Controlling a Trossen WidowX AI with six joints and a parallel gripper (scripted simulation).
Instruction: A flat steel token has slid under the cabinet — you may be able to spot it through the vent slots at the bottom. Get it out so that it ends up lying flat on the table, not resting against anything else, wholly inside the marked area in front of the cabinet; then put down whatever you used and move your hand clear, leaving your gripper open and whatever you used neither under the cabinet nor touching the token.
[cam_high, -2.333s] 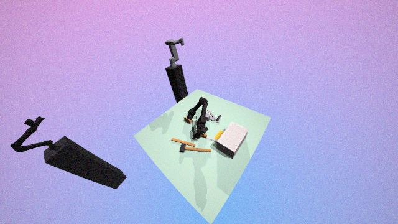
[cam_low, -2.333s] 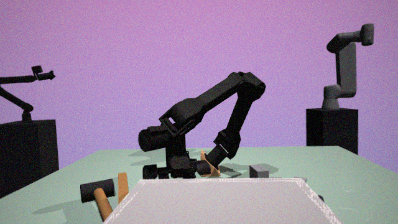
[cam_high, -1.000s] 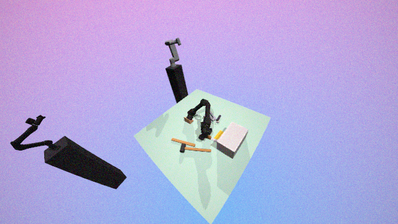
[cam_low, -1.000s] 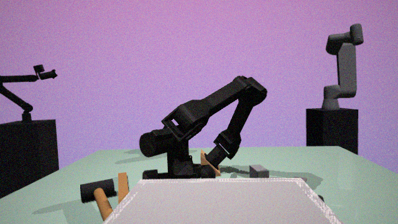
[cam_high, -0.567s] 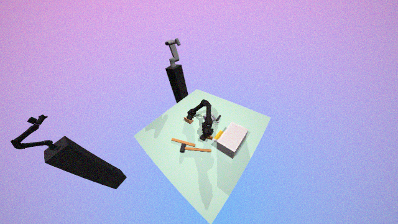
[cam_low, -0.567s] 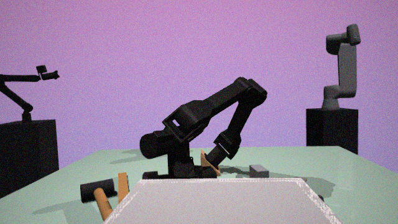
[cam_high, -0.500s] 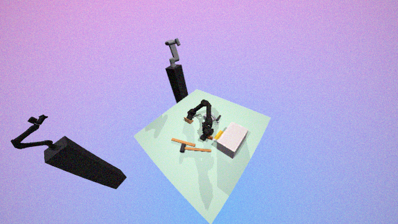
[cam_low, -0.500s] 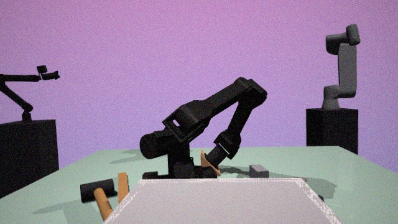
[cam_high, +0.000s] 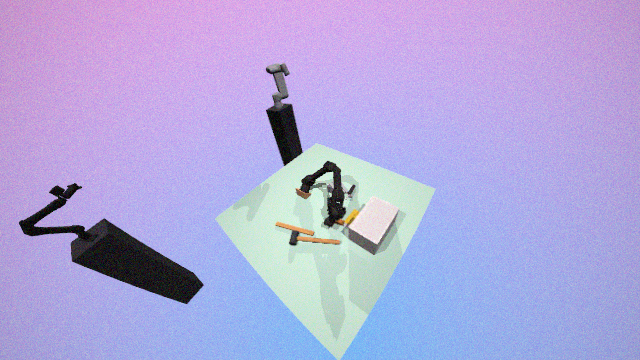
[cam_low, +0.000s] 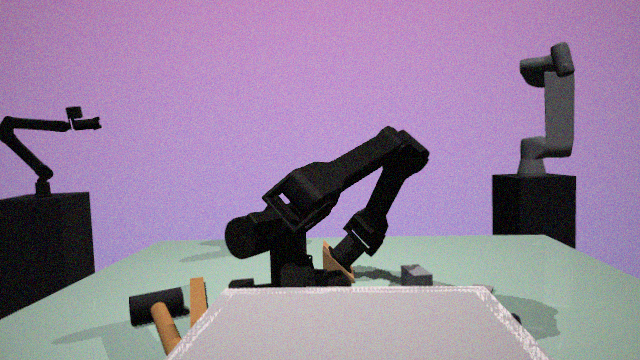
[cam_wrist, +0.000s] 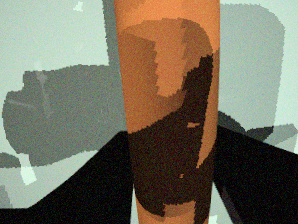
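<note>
1. Gripper: fingers clamped on an orange handle, which runs top to bottom through the wrist frame.
2. Steel token: not made out in any view; its position relative to the gripper cannot be told.
3. Yellow piece: noted right of the gripper in the top view, between it and the cabinet.
4. Open table is seen at lower left, top view. A hammer and orange bar are laid left of the gripper there.
5. Cabinet: closed top seen; contents and vent slots not visible.
</note>
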